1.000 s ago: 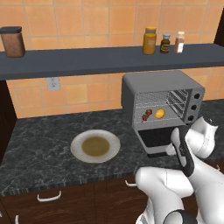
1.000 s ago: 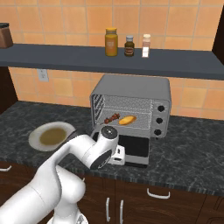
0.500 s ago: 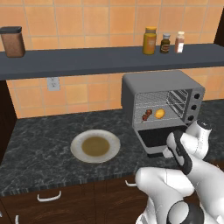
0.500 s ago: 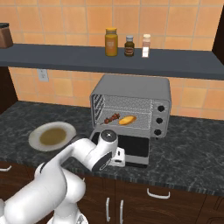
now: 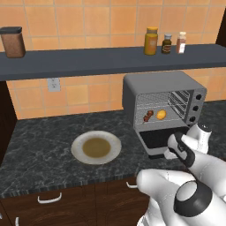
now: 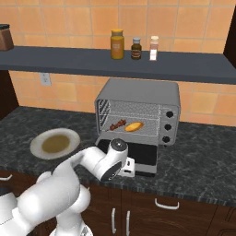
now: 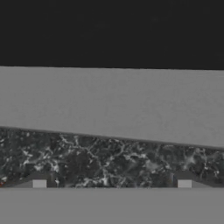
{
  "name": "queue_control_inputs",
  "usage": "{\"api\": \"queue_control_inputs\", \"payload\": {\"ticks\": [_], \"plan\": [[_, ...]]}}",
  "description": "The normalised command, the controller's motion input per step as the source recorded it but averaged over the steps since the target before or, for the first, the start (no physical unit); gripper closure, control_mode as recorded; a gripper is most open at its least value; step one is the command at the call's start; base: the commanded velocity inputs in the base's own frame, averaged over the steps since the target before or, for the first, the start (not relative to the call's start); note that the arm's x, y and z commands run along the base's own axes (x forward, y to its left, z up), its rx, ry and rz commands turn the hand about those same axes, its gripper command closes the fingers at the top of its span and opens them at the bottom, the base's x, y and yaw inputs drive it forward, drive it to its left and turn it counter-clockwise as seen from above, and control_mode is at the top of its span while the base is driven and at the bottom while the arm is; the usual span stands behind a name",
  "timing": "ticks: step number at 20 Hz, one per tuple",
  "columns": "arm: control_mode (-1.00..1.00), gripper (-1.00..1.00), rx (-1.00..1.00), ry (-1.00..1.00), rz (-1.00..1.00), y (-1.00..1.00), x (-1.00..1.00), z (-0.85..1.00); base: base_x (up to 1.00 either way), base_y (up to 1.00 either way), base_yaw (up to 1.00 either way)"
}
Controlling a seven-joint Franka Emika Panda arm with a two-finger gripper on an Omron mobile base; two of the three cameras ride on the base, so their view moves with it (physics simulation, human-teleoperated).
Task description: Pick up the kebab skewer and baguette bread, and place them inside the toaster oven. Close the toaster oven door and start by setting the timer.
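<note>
Skewer (image 6: 118,123) and bread (image 6: 134,126) on the oven (image 6: 138,97) rack, door (image 6: 133,156) down at 6 o'clock; gripper (image 7: 111,181) spread, empty, at its edge: get under, lift evenly.

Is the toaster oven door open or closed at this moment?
Open. The toaster oven door lies folded down flat, and the kebab skewer and baguette bread show on the rack.
</note>
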Motion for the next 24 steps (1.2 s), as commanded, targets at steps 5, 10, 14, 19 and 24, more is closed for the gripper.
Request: {"api": "queue_control_inputs", "payload": {"ticks": [5,10,14,19,24], "plan": [[-1.0,-1.0,0.0,-0.06,-0.07,0.0,0.01,-0.4,0.0,0.0,0.0],[-1.0,-1.0,0.0,-0.17,-0.05,0.0,0.26,-0.15,0.0,0.0,0.0],[-1.0,-1.0,-0.02,-0.17,-0.06,0.02,0.41,-0.08,0.0,0.0,0.0],[-1.0,-1.0,-0.01,-0.15,-0.06,0.1,0.26,-0.13,0.0,0.0,0.0],[-1.0,-1.0,-0.03,-0.15,-0.03,0.22,0.27,0.0,0.0,0.0,0.0]]}}
